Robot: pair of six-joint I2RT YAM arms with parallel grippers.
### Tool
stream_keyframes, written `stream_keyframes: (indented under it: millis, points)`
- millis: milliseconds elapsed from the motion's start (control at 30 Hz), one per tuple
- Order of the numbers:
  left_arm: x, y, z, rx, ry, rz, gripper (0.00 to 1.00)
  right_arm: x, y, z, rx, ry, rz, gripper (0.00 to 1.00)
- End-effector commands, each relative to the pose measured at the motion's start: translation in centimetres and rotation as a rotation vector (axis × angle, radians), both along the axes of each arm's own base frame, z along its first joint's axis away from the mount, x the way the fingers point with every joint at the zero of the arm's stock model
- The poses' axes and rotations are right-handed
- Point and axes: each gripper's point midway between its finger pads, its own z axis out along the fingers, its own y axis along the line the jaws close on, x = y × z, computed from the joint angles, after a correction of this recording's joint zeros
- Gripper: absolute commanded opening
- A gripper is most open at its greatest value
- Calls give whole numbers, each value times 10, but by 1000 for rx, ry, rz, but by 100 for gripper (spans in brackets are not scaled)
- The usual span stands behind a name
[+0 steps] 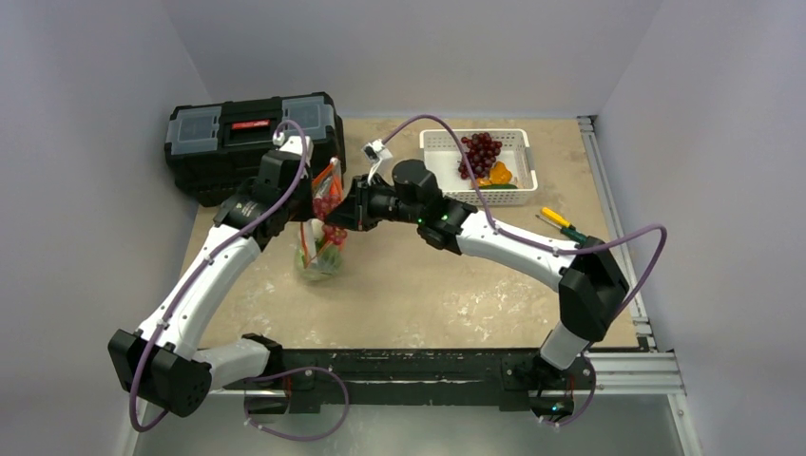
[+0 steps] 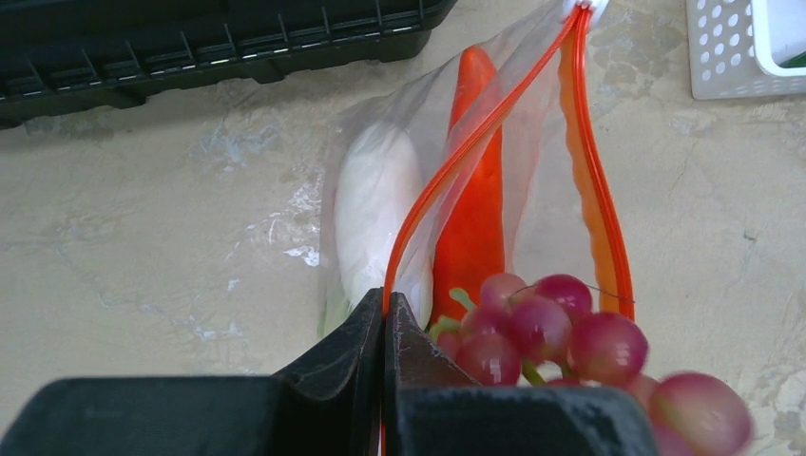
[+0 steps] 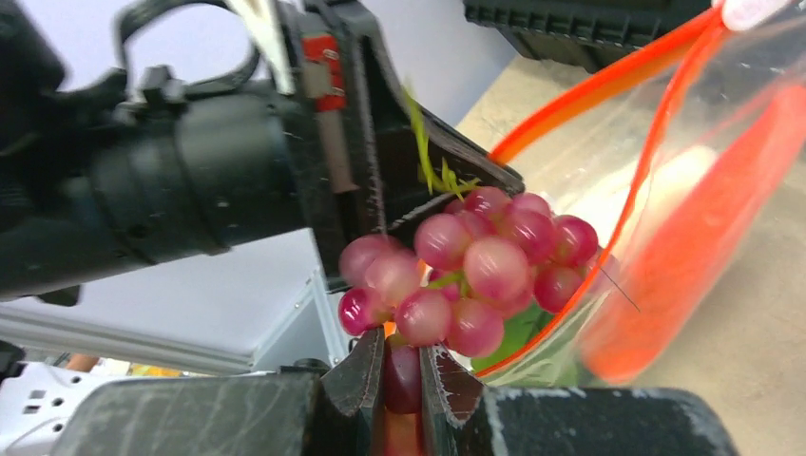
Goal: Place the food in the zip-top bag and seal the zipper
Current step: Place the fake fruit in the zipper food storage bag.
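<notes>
The left arm (image 1: 204, 285) climbs from its base at the near edge and reaches forward, its wrist tipped down over the zip-top bag (image 1: 321, 249) on the table (image 1: 428, 294). The left gripper (image 2: 385, 309) has its 2 fingers pressed tight together on the zipper (image 2: 475, 128), pinching 1 side of the orange-red strip at its near end. Beyond the fingertips the strip's 2 sides bow apart, so the mouth stands open, and they meet at the white slider tab (image 3: 751, 11). Through the clear plastic ahead of those fingers lie a white bulb (image 2: 375, 209) and, just right of it, an orange carrot (image 2: 470, 190).

The right arm (image 1: 532, 252) folds at its elbow and stretches leftward, its gripper meeting the left one at the bag's mouth. The right gripper (image 3: 402, 347) is clamped on 1 low grape of a purple-red grape bunch (image 3: 466, 275); the rest of the bunch bulges above the fingertips against the open rim, just right of the left fingers.

Whether the bunch is past the rim cannot be told. A green shape behind the grapes is too blurred to name. From overhead both sets of fingers are hidden among the bag and wrists.

Well behind the right wrist a white slotted basket (image 1: 432, 157) holds a second grape bunch (image 1: 480, 152). A black toolbox (image 1: 252, 142) sits beyond the left fingers, and 2 screwdrivers (image 1: 561, 223) lie beside the right forearm.
</notes>
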Motion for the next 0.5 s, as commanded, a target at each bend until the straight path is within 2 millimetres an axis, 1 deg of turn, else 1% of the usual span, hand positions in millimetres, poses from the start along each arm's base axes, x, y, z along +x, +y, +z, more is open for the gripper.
stream_keyframes:
  millis: [0, 100, 200, 333, 400, 467]
  points:
    - [3, -9, 26, -40, -76, -30, 0, 14, 0, -10, -38, -11, -61, 0]
    - [2, -8, 27, -40, -82, -28, 0, 22, -1, -23, -107, -11, -88, 0]
    - [2, -6, 29, -38, -91, -22, 0, 34, -5, -30, -161, -11, -145, 0]
    - [0, -3, 34, -39, -112, -11, 0, 37, -2, -25, -176, -18, -142, 0]
    - [-1, -3, 37, -43, -126, -10, 0, 35, 4, -16, -154, -14, -115, 0]
    - [-1, -2, 38, -46, -132, -10, 0, 37, 9, -13, -143, -6, -112, 0]
